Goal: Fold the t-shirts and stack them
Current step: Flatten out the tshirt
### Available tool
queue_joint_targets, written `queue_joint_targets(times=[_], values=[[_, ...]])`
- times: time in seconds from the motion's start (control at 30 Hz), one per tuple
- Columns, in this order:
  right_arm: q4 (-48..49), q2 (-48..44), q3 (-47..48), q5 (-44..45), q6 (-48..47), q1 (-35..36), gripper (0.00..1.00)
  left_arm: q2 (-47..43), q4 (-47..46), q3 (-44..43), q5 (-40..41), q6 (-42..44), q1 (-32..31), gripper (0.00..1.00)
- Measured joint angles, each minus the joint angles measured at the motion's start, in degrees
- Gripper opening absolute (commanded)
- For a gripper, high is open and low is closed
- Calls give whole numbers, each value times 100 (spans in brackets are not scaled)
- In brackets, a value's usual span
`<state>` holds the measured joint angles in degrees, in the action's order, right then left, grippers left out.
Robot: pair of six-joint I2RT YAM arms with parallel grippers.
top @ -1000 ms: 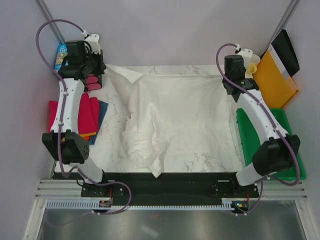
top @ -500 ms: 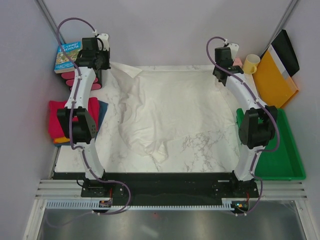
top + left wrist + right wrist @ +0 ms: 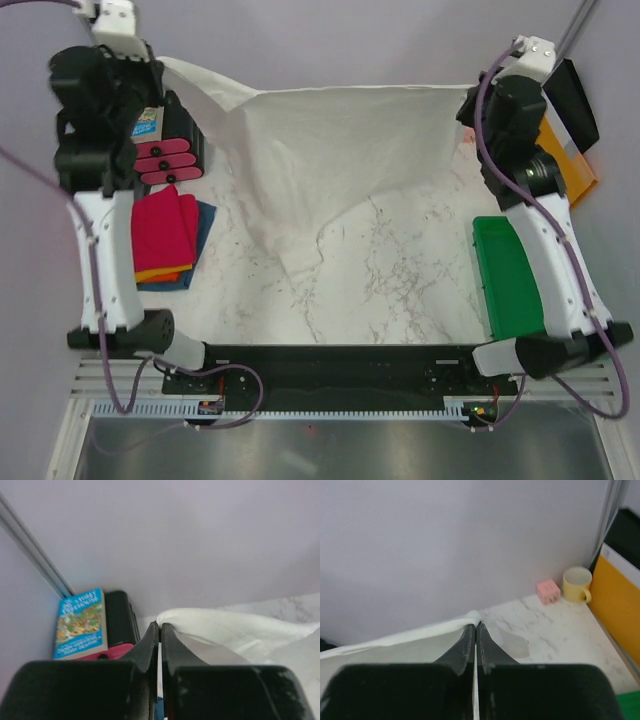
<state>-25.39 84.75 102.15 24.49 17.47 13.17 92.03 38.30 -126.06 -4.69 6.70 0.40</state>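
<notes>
Cream-white t-shirt (image 3: 340, 140) hangs as a thin, wrinkled sheet between our two raised hands over the far half of the table (image 3: 380, 300), and its lower folds trail onto the white marble-patterned top. At far left we see a bright paperback book (image 3: 81, 622) against the wall, and beside it a black holder (image 3: 190, 130) with pink rounded pieces. Nearer us lies a folded stack with the magenta-pink tee (image 3: 165, 225) on top and the orange tee (image 3: 160, 271) and blue tee (image 3: 205, 222) showing at the edges. Our left hand (image 3: 160, 626) is pinched tight on the shirt's left corner, and our right hand (image 3: 476, 626) is pinched tight on its right corner. Right of the cloth we find a small pink cube (image 3: 547, 591), a pale yellow mug (image 3: 576, 584), a glossy green tray (image 3: 510, 280) and a flat orange folder (image 3: 620, 605) by the wall.
</notes>
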Motion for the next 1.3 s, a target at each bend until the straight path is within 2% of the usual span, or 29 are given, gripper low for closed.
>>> queue_joint_targets(times=[0.13,0.3,0.4,0.47,0.63,0.8,0.97,1.1,1.3], values=[[166,-1526,-31,133,-319,599,0,-1910,-74,63,2,0,0,2],[131,-2874,85,334,-619,804,0,-3989,-79,503,-28,4,0,2],[22,-3346,92,479,-793,922,0,-4824,37,863,9,37,0,2],[-94,-3506,94,557,-901,1008,0,-5069,232,981,72,101,0,2],[-372,-3552,-2,745,-1038,1115,0,-5123,590,1283,289,212,0,2],[-533,-3517,-538,1038,-964,1137,0,-4946,837,1740,319,310,0,2],[-476,-3460,-1440,1305,-791,1137,0,-4734,413,2603,302,463,0,2],[-487,-3283,-2020,1506,-675,1137,0,-4199,-63,3357,308,492,0,2],[-562,-3077,-2055,1537,-723,1137,0,-3368,-101,3327,264,203,0,2]])
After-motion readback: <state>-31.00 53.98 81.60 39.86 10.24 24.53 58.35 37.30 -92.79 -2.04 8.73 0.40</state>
